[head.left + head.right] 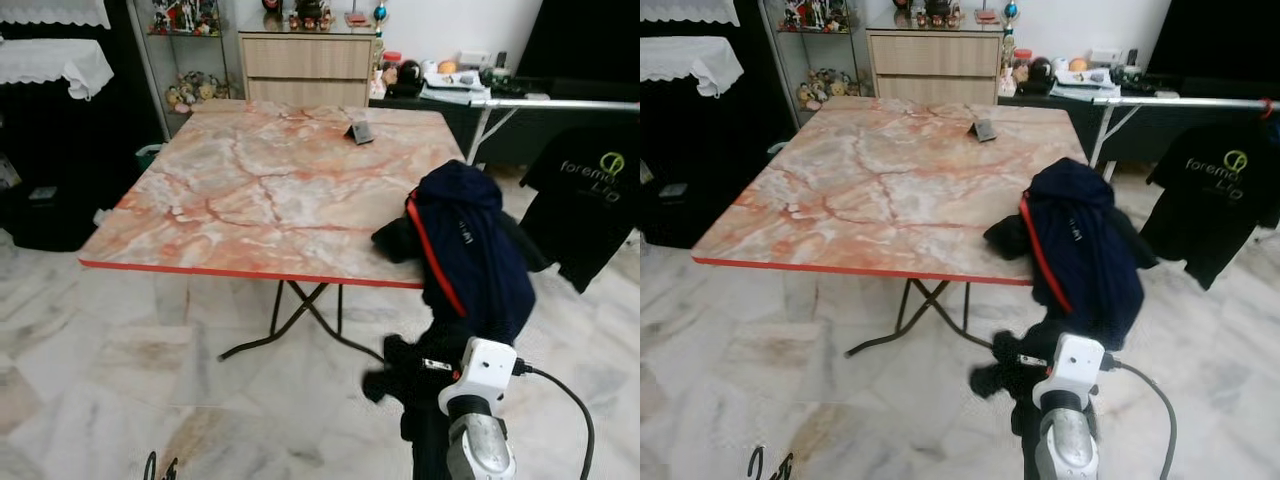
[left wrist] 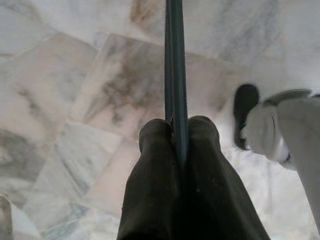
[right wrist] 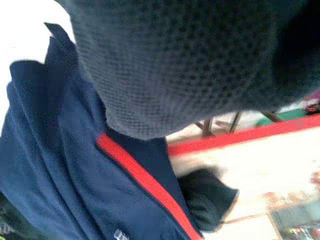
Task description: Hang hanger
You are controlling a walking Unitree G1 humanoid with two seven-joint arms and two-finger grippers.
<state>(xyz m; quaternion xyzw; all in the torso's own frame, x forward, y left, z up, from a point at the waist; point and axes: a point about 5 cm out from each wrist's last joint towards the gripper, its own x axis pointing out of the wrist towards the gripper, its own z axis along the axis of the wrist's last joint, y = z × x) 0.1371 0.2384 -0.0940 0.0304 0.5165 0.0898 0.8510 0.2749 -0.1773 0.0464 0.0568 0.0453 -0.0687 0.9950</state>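
Observation:
A navy garment (image 1: 470, 250) with a red stripe (image 1: 432, 255) is held up off the table's right edge on my right arm (image 1: 480, 410). The right gripper is buried in the cloth, and dark mesh fabric (image 3: 190, 60) lies close over the right wrist view. My left gripper (image 2: 177, 127) hangs low over the floor, shut on a thin dark hanger bar (image 2: 174, 60). The curl of the hanger's end (image 1: 152, 466) peeks in at the bottom left. A silver clothes rail (image 1: 560, 103) runs at the right.
The marble-top folding table (image 1: 250, 190) has a red rim and carries a small dark object (image 1: 360, 133). A black printed T-shirt (image 1: 590, 200) hangs from the rail. A cabinet (image 1: 305, 68) and shelves stand behind the table. Marble floor (image 1: 120, 390) lies in front.

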